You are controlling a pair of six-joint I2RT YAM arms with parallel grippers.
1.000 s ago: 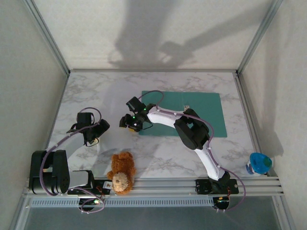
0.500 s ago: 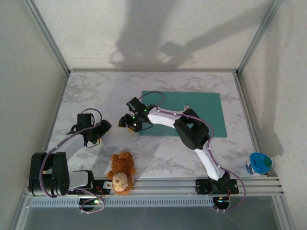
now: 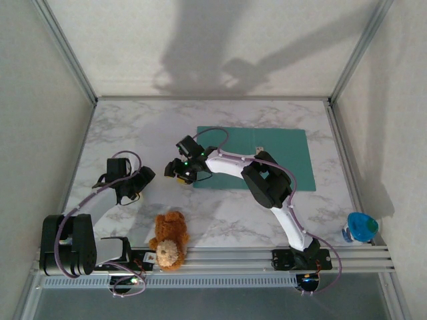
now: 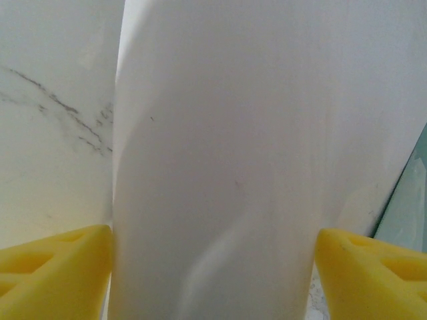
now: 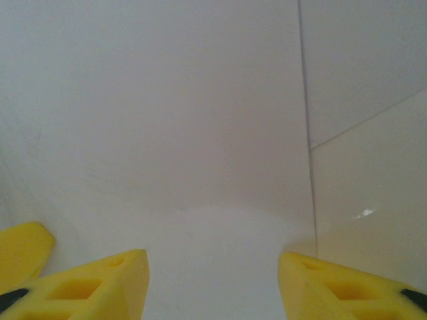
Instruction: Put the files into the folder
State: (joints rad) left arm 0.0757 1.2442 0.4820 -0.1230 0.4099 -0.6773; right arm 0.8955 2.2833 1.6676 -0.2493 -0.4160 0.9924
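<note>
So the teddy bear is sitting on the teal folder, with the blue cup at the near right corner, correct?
No: in the top view the teddy bear sits at the near edge, apart from the teal folder; the blue cup is as stated.

Folder [image 3: 267, 157] lies on the counter [image 3: 133, 127], back and right of centre. Files [image 4: 227, 167] lie left of it, between my left fingers [image 4: 53, 267]. Teddy bear [image 3: 168, 240] at near edge, left of centre. Cup [image 3: 359, 228] at near right corner.

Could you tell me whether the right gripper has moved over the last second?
No; the right gripper stays by the teal folder's near-left corner.
</note>
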